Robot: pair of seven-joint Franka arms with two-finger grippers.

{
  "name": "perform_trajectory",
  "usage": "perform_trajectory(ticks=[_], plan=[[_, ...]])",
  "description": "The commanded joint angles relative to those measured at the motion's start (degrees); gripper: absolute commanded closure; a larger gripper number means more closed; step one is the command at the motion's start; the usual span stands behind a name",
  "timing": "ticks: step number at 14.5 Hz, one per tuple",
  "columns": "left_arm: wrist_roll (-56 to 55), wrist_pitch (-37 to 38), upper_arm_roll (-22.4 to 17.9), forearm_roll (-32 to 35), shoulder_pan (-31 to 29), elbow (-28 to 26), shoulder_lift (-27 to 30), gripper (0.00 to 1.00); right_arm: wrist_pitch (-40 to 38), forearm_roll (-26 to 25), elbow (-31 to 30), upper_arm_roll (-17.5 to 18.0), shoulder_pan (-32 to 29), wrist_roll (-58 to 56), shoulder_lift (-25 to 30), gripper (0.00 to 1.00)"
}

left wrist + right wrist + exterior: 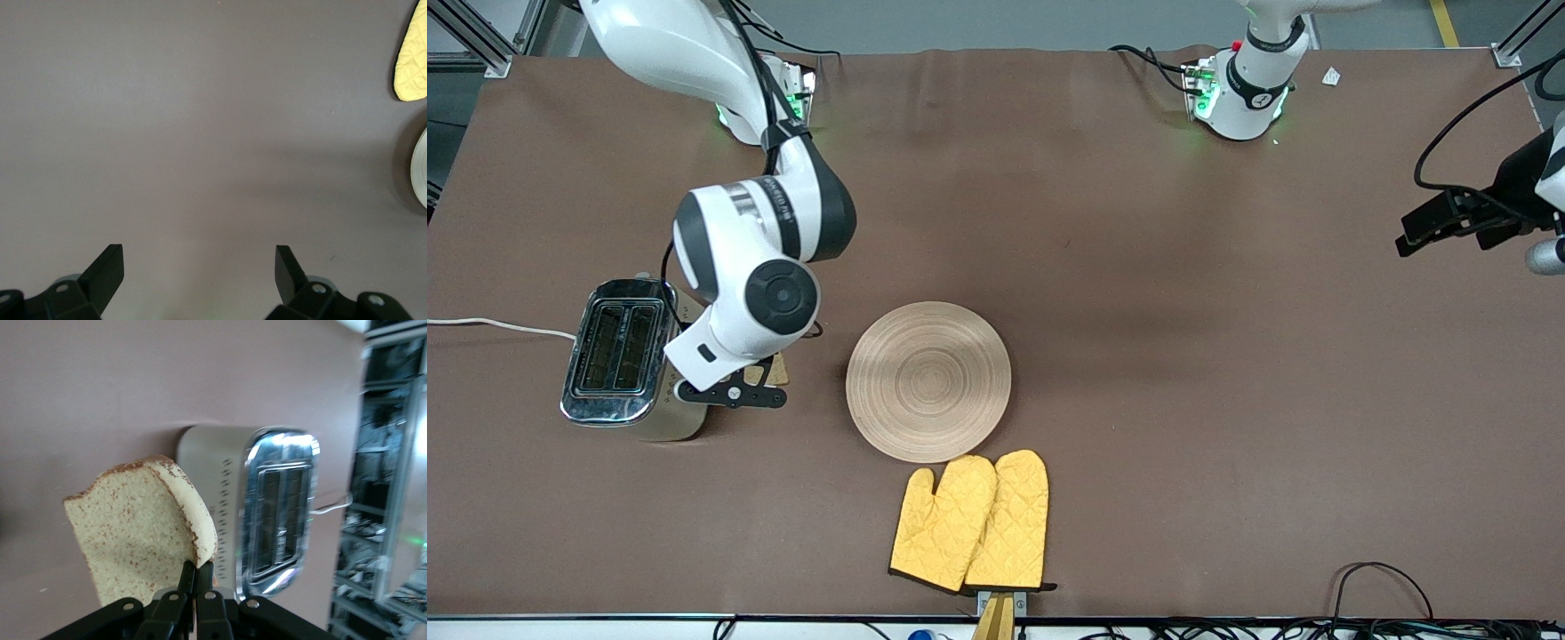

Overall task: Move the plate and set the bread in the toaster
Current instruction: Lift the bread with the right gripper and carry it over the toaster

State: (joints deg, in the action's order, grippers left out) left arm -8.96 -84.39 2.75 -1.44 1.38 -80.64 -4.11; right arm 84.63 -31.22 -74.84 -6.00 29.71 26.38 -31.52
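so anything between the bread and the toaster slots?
Nothing visible. The right claw is shut on the bread, up in the air beside the toaster. Both slots show open and empty. The plate and oven mitts lie away from that path.

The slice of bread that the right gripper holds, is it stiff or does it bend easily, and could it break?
The bread probably flexes: in the right wrist view it curves where the right gripper, shut, pinches its edge. It looks light, since that thin edge grip carries the whole slice. It may tear or crumble if it catches on the toaster.
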Motion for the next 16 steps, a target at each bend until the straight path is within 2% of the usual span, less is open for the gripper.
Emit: perform_trajectory(ticks=[1,4,9,11,13,16], plan=[[0.25,0.45,-0.46,2.75,0.2,-1.01,1.57,0.0,-2.1,-6.82,-1.27,-0.24,0.53,1.13,2.51,1.0],[0.96,0.45,-0.46,4.17,0.11,-0.92,1.65,0.0,-3.5,-7.02,-1.45,-0.5,-1.05,1.22,5.58,1.0],[1.4,0.54,-0.55,4.17,0.11,-1.01,1.74,0.0,-2.37,-7.28,-9.08,-0.59,-6.67,2.98,14.8,1.0],[1.58,0.54,-0.55,4.17,-0.06,-0.92,1.65,0.0,-1.67,-8.5,-13.64,-0.68,-7.3,3.41,16.83,1.0],[1.66,0.54,-0.64,4.17,-0.06,-0.92,1.65,0.0,-0.53,-13.41,-19.87,-0.33,-6.77,9.62,18.85,1.0],[2.8,0.54,-1.43,4.08,-0.15,-0.92,1.48,0.0,6.14,-15.54,-28.23,-0.42,-7.38,13.95,22.9,1.0]])
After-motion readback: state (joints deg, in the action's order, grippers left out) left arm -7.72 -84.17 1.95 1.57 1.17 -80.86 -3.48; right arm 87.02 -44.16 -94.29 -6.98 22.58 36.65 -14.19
